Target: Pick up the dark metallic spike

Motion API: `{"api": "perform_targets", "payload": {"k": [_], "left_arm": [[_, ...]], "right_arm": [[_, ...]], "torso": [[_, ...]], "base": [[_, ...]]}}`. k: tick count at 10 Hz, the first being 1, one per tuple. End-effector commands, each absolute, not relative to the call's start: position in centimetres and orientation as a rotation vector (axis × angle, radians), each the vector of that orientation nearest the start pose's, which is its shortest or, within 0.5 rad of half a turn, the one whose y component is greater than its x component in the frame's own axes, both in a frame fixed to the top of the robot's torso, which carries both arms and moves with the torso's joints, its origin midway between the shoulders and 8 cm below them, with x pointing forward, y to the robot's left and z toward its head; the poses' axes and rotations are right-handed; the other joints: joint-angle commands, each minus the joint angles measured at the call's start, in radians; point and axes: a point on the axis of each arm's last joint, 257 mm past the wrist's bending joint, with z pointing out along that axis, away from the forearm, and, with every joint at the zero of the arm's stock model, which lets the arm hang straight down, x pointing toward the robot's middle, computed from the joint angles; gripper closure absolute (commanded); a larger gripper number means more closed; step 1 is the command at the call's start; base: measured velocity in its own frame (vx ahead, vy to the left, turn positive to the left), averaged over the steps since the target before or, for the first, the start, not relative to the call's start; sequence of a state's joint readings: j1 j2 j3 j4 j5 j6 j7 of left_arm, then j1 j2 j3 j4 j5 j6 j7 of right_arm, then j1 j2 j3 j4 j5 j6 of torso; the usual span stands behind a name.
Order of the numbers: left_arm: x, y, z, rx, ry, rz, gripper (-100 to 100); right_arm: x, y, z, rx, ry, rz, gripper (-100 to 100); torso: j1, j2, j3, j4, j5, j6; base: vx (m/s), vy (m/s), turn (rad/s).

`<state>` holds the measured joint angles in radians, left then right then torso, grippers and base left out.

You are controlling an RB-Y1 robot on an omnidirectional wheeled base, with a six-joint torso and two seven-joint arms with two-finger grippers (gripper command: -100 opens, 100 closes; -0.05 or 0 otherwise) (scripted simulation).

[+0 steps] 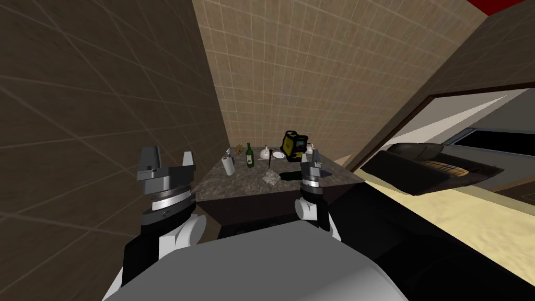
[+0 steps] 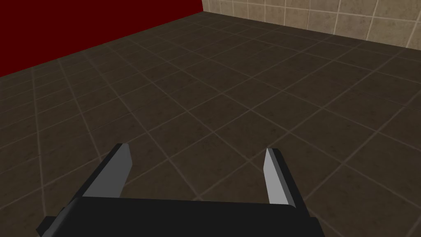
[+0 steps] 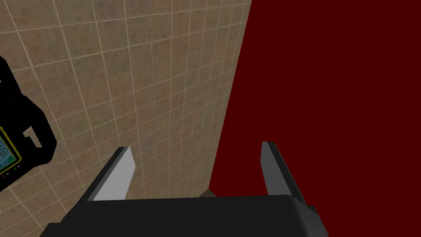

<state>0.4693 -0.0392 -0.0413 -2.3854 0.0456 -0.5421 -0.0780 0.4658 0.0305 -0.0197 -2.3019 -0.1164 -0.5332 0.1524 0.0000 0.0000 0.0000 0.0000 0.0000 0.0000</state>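
Tiled walls corner a speckled bench. On it the spike, a thin dark sliver between bottle and plate, stands roughly upright; which end is the tip I cannot tell. Left end effector and right end effector are spread wide, empty.

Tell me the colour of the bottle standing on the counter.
The bottle is dark green with a pale label; the head view shows it best.
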Motion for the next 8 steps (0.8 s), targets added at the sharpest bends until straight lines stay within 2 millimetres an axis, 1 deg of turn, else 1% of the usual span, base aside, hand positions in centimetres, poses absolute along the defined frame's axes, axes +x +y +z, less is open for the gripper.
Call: {"api": "perform_targets", "payload": {"k": [1,2,3,5,6,7,8], "left_arm": [[31.3,26.9,8.6,-0.553,0.444,-1.342,0],[31.3,26.9,8.6,-0.553,0.444,-1.342,0],[31.3,26.9,8.6,-0.553,0.444,-1.342,0],[31.3,26.9,8.6,-0.553,0.444,-1.342,0],[31.3,26.9,8.6,-0.553,0.444,-1.342,0],[31.3,26.9,8.6,-0.553,0.444,-1.342,0],[31.3,26.9,8.6,-0.553,0.444,-1.342,0]], "right_arm": [[33.5,-29.1,5.0,0.611,0.513,1.279,-100],[33.9,-28.5,4.9,0.600,0.527,1.316,-100],[34.4,-27.9,4.7,0.591,0.541,1.364,-100],[35.7,-26.4,4.2,0.581,0.568,1.474,-100],[35.7,-26.4,4.2,0.585,0.566,1.483,-100],[36.4,-25.7,3.8,0.586,0.579,1.548,-100],[36.4,-25.7,3.8,0.588,0.578,1.553,-100]], "torso": [[0.000,0.000,0.000,0.000,0.000,0.000],[-0.003,0.001,0.001,0.000,0.000,0.000],[-0.005,0.002,0.001,0.000,-0.001,0.000],[-0.013,0.004,0.002,0.001,-0.003,0.000],[-0.015,0.006,0.003,0.001,-0.003,0.000],[-0.012,0.005,0.003,0.001,-0.003,0.000],[-0.010,0.003,0.002,0.001,-0.002,0.000]], "base": [[-0.023,-0.047,0.088],[-0.042,-0.081,0.131],[-0.046,-0.132,0.131],[-0.087,-0.211,0.218],[-0.076,-0.152,0.098],[-0.061,-0.138,0.144],[-0.052,-0.110,0.103]]}}
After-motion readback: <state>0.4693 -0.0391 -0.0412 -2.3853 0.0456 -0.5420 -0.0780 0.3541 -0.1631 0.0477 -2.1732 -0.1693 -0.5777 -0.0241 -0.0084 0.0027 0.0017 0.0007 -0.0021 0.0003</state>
